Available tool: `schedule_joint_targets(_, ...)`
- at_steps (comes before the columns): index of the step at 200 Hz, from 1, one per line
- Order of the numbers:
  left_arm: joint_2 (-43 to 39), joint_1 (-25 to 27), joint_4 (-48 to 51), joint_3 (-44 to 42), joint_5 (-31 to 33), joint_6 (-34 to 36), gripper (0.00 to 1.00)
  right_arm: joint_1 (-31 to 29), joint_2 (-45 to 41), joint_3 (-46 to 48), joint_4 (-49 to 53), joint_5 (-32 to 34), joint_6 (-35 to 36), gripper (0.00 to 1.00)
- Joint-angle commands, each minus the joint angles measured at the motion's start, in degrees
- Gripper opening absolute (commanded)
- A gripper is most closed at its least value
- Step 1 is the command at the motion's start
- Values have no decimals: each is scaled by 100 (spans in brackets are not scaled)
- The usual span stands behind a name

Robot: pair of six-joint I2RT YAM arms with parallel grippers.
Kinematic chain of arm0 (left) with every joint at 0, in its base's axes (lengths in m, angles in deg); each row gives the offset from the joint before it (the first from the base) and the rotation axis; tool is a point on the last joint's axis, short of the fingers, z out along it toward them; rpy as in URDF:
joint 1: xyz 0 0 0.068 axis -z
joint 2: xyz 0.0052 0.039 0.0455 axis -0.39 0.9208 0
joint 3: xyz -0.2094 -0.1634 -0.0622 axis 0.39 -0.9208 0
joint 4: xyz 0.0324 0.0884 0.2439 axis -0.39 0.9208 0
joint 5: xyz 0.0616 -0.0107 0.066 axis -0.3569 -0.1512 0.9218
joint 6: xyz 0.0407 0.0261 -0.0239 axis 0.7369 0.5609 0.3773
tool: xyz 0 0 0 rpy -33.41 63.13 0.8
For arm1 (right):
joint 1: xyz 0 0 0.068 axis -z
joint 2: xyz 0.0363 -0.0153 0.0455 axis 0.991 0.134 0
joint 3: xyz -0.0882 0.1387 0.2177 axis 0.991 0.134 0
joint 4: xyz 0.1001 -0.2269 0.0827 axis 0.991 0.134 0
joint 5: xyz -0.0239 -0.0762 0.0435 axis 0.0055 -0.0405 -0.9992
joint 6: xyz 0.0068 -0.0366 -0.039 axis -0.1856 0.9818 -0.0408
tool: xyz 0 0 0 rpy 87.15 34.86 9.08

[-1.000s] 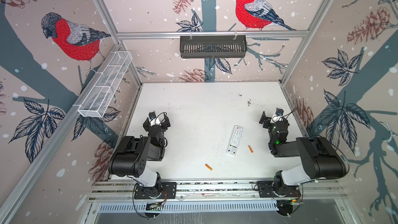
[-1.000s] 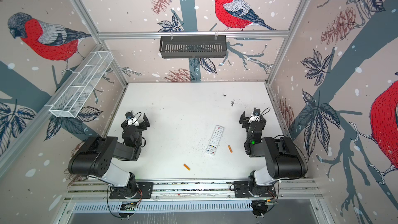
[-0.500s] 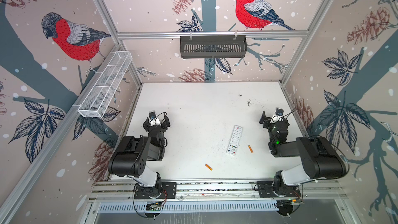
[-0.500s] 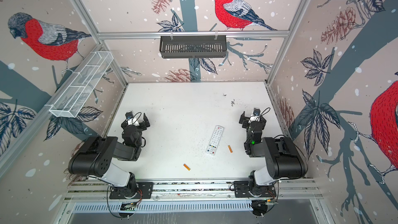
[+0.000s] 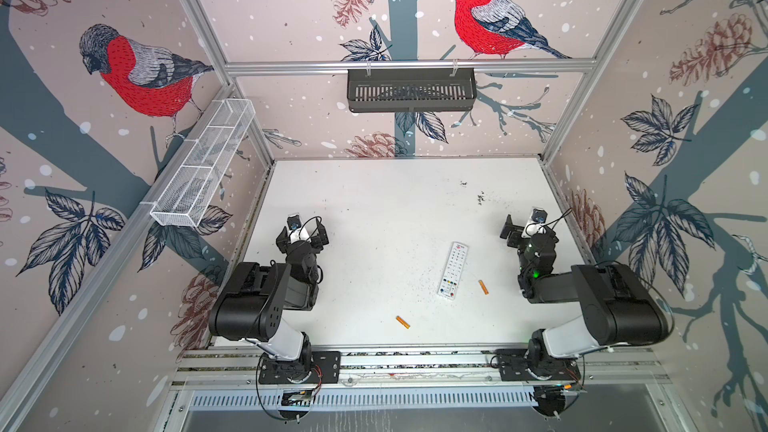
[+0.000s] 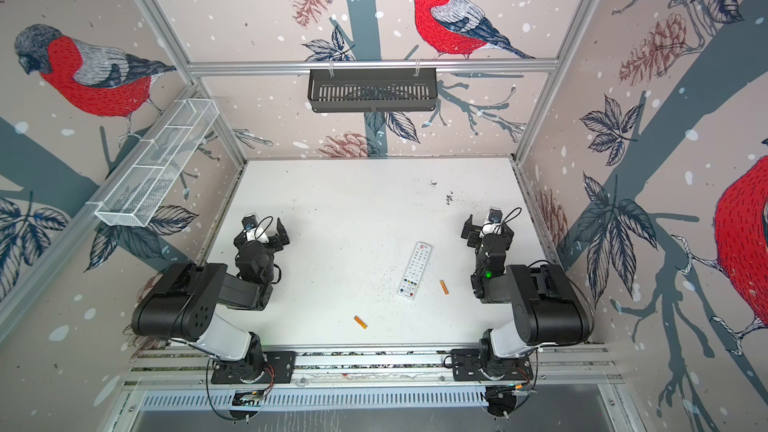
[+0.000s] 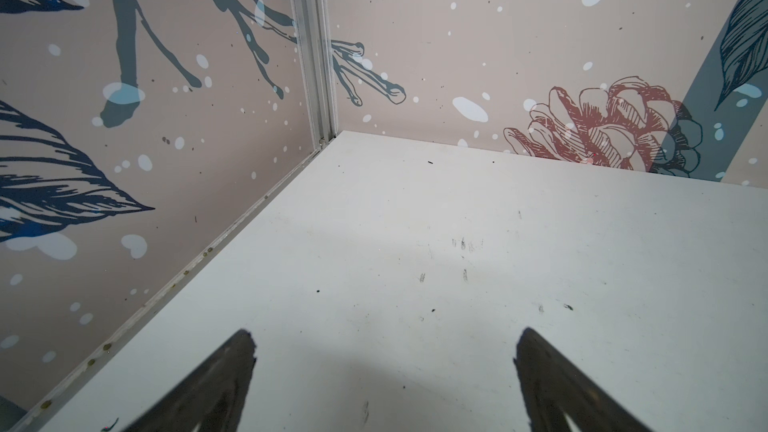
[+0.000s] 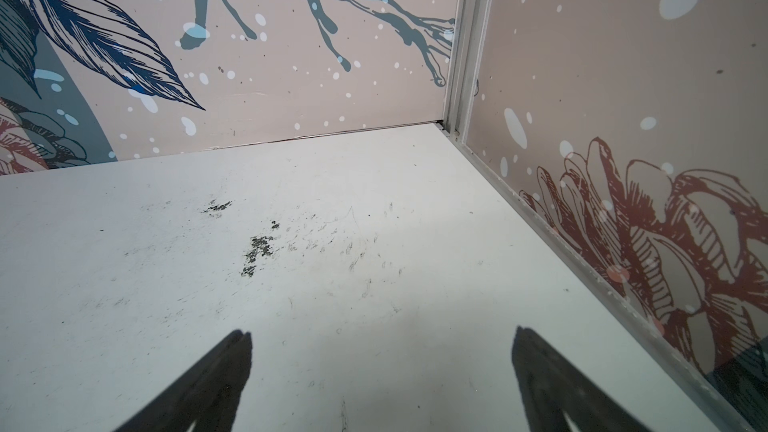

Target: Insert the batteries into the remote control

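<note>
Left gripper (image 7: 384,351), right gripper (image 8: 382,347): jaws apart, near the table's (image 5: 374,209) side edges; remote control (image 5: 452,270), batteries (image 5: 482,287) between, toward front edge.

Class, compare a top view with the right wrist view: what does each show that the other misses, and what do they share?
Only the top view: the remote control, buttons up, with one battery beside its coloured-button end and another battery lying apart, nearer the front rail. None of these appear in the wrist view.
Only the right wrist view: a close look into the bare gap between the jaws of the right gripper, which stand wide apart and hold nothing.
Shared: that gripper, the white table and its dark scuff marks.
</note>
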State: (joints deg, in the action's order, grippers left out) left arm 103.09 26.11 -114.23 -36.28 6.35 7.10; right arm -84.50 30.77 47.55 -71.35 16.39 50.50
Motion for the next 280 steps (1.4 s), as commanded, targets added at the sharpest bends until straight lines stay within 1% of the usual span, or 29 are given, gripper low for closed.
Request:
schedule_joint_targets(1,-2,11,-266,18,19,52,97,0,-28,3,-50,-36,-1,99)
schedule_joint_targets(26,49,154,-264,77,163,206,98,5,-28,-2,-50,-38,-6,100)
schedule_joint_targets(93,37,149,-251,72,165,202,97,4,-23,-6,-50,-47,0,99)
schedule_joint_targets(119,-57,155,-77,126,-111,302,97,8,-10,-30,-17,-63,-1,99)
schedule_joint_targets(130,-119,168,16,151,-74,298,97,12,5,-58,19,-73,-1,99)
schedule_joint_targets(142,-236,244,137,184,198,313,97,20,15,-74,46,-90,-1,100)
schedule_joint_targets(150,-409,374,377,243,524,373,97,26,10,-75,55,-95,-1,99)
schedule_joint_targets(166,-720,581,1007,475,863,518,97,26,2,-71,47,-91,-1,100)
schedule_joint_targets(184,-973,858,1625,774,1398,598,97,9,-23,-41,20,-74,8,100)
schedule_joint_targets(202,-1303,1112,2178,990,1624,514,97,9,-27,-25,-4,-73,15,100)
schedule_joint_targets(211,-1477,1260,2577,1152,1739,355,97,0,-34,-16,-14,-60,17,99)
schedule_joint_targets(227,-1738,1478,3307,1445,1694,285,97,-1,-37,-15,-15,-60,22,99)
schedule_joint_targets(241,-1905,1688,3932,1698,1880,-52,97,-13,-106,-98,65,-154,91,99)
schedule_joint_targets(252,-1998,1873,4472,1909,1767,-317,97,-55,-239,-374,761,-42,83,99)
schedule_joint_targets(265,-2081,2092,5099,2155,1413,-505,97,-162,-370,-750,1497,113,155,100)
schedule_joint_targets(280,-2164,2427,5647,2349,1117,-761,97,-399,-564,-977,1935,453,314,100)
